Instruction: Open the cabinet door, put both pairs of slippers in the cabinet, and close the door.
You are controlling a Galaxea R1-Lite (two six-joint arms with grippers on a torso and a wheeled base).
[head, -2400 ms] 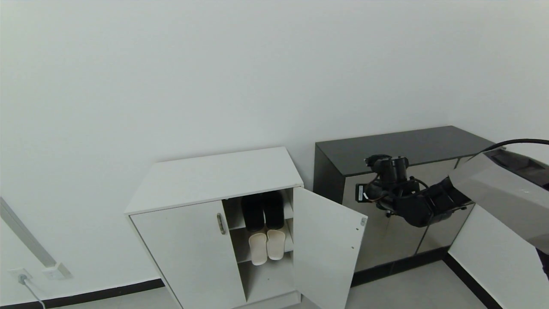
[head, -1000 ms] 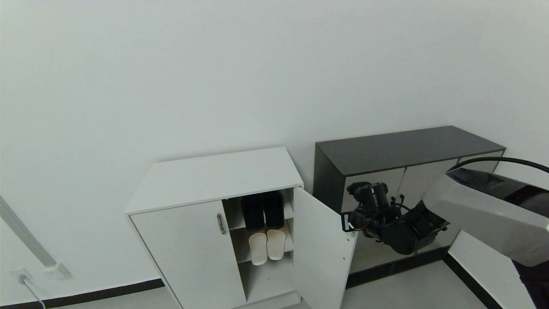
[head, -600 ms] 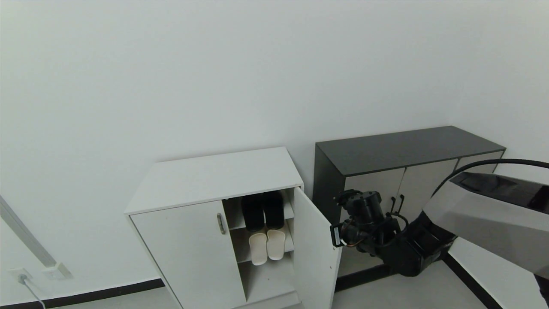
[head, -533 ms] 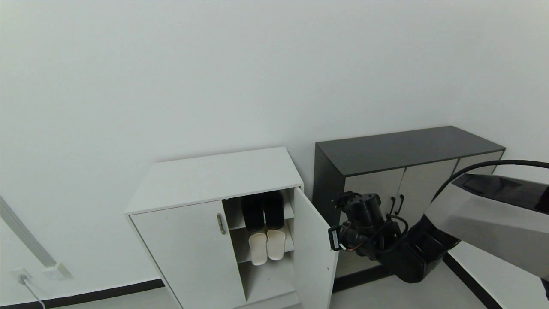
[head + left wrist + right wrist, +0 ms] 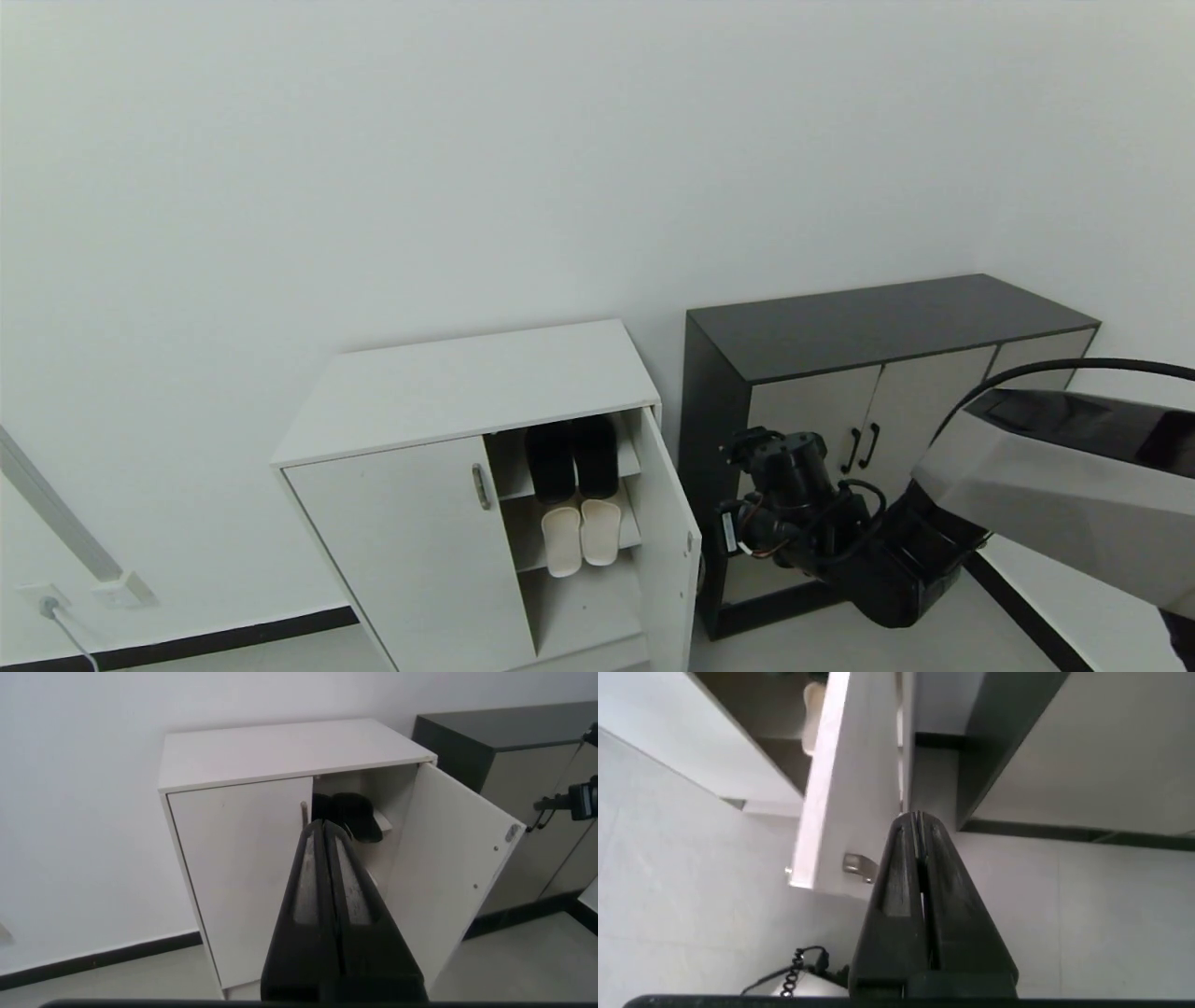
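Note:
The white cabinet [image 5: 467,383] [image 5: 280,747] has its left door shut and its right door [image 5: 674,560] [image 5: 458,873] [image 5: 842,775] partly open, seen nearly edge-on from the head. Black slippers [image 5: 571,457] [image 5: 353,814] lie on the upper shelf and white slippers [image 5: 581,534] on the shelf below. My right gripper [image 5: 747,448] [image 5: 918,819] is shut and empty, by the door's outer face, above its handle [image 5: 859,863]. Farther back from the cabinet front hangs my left gripper [image 5: 322,829], shut on nothing.
A dark cabinet [image 5: 887,322] [image 5: 1083,756] stands right of the white one, close behind my right arm. A wall socket with a cable [image 5: 42,602] sits low at the far left. Grey floor lies in front of both cabinets.
My right arm has moved left and down along the dark cabinet's front. The right door has swung from wide open to about half shut. The slippers have not moved.

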